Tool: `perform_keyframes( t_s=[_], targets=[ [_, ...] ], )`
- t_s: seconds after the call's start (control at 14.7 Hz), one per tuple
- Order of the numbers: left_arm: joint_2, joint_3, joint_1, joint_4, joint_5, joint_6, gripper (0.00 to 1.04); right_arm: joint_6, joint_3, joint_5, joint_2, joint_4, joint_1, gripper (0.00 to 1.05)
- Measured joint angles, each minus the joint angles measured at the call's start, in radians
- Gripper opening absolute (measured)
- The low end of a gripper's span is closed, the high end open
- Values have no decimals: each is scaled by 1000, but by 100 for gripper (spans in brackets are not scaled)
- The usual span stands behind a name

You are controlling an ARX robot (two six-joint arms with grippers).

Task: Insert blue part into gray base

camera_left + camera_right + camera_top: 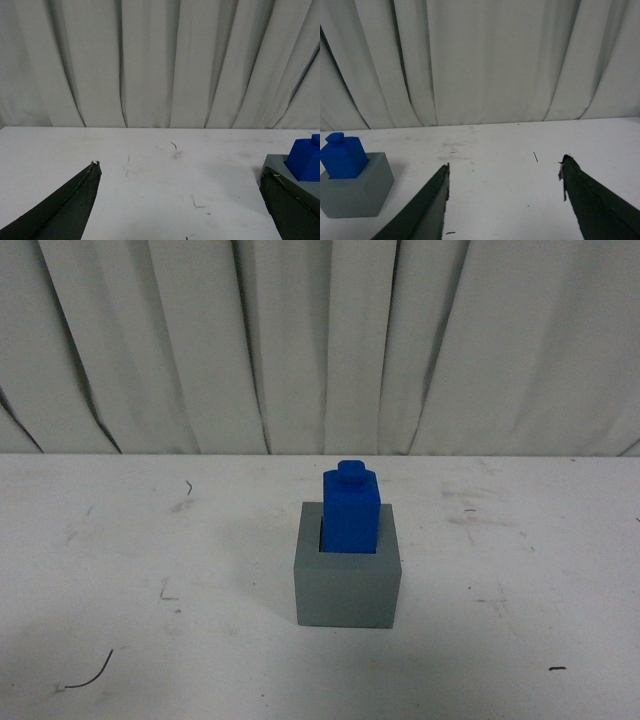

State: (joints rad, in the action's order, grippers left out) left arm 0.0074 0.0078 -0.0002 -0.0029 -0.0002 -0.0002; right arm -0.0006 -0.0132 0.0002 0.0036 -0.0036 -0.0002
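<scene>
The gray base [347, 588] stands on the white table near the middle. The blue part [351, 510] stands upright in the recess in its top, stud up, most of its height showing above the rim. Neither arm shows in the front view. My left gripper [180, 167] is open and empty over bare table; the base [276, 166] and blue part [305, 159] sit just past one finger. My right gripper [505, 166] is open and empty, with the base [357, 192] and blue part [342, 156] off to one side, apart from its fingers.
The white table [150, 540] has scuffs and small dark threads [95, 668]. A pleated white curtain [320, 340] hangs along the table's far edge.
</scene>
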Motion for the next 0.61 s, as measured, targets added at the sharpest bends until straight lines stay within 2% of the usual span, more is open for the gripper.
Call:
perform_keyframes(
  t_s=[0.2, 0.61],
  targets=[
    [0, 0, 0, 0, 0, 0, 98, 0, 0, 0, 0, 0, 0, 99],
    [0, 0, 0, 0, 0, 0, 98, 0, 0, 0, 0, 0, 0, 98]
  ],
)
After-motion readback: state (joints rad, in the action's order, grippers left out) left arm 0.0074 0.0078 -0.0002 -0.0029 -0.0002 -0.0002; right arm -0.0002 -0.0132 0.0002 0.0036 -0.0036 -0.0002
